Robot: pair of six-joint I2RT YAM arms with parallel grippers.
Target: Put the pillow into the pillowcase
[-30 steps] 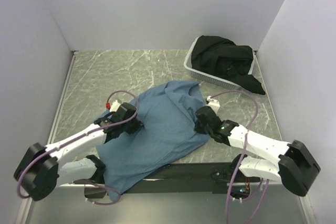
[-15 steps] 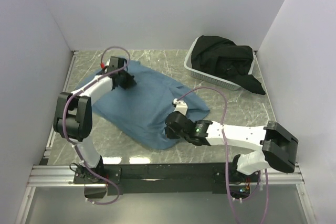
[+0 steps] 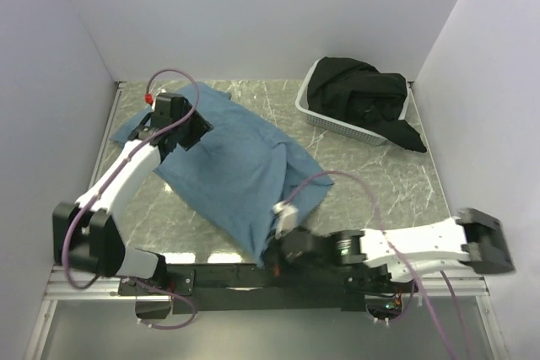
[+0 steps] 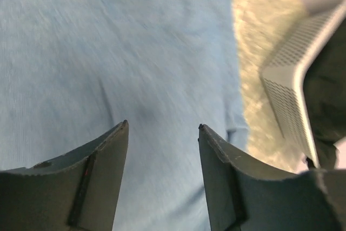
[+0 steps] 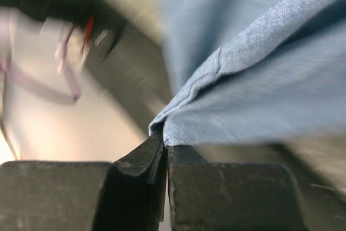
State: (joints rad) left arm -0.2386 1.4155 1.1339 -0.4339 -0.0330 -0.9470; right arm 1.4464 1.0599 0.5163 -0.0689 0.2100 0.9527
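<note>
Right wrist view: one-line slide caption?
Right gripper shut on a folded corner of the dusty-blue pillowcase, the fabric spreading up and to the right.

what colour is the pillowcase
The pillowcase is plain dusty blue; the top view shows it best.

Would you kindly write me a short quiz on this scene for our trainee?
1. True or false: the right tool is shut on the pillowcase.
2. What lies in the basket? A. black cloth B. bottles C. nothing
3. Fill in: the left tool is ___ over the pillowcase.
Key: 1 true; 2 A; 3 open.
</note>
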